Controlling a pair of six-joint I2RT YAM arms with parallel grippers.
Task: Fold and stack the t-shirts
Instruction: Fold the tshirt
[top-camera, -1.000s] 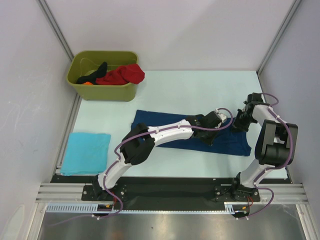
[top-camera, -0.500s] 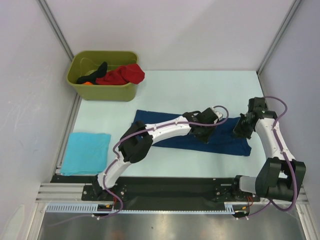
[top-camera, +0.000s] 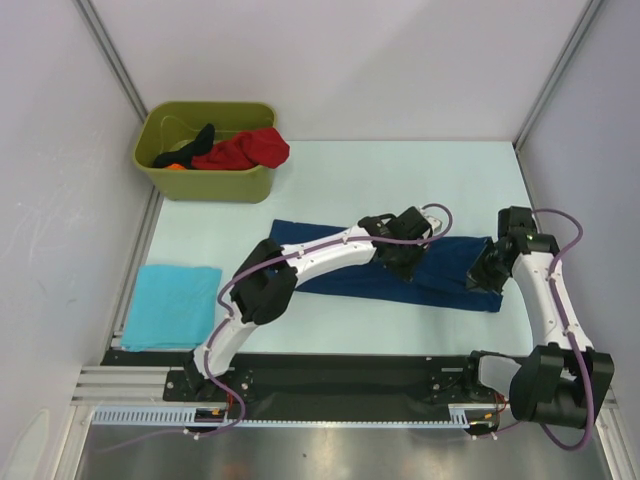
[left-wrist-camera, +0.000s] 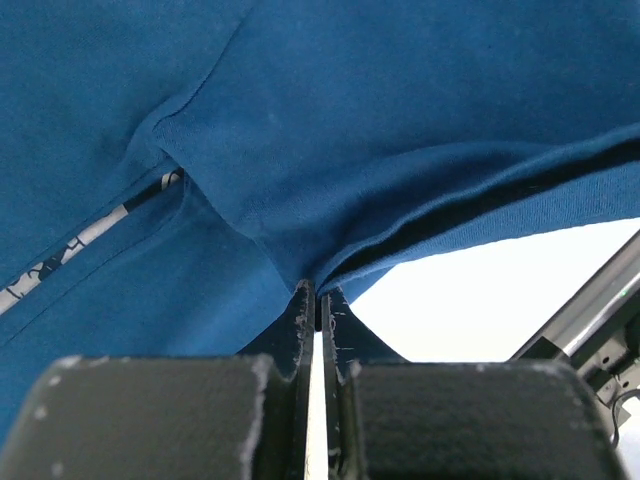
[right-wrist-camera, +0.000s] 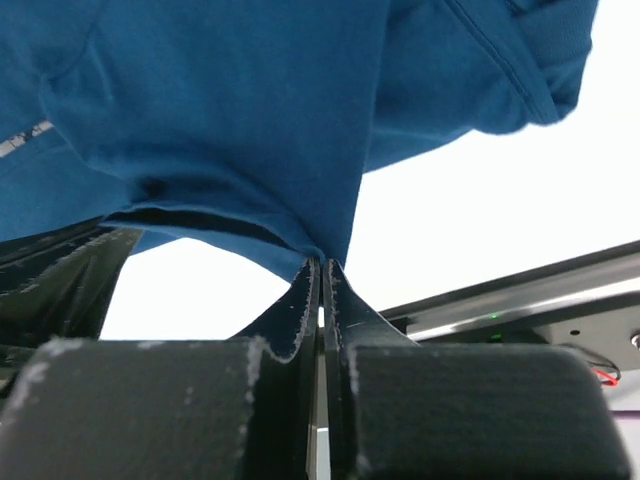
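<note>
Left gripper is shut tight, with an edge of the navy tee pinched between the tips. Right gripper is likewise shut, on a hem fold of the same tee. Both pinches are taken on the tee's right half, and the cloth there is raised off the table, judged so that end can be carried over as a fold. The tee is spread left to right mid-table, with the left arm laid across it. A turquoise tee is set folded flat at near left, judged to be the stack spot. A red tee and a black tee are seen in the bin at far left, not yet folded.
</note>
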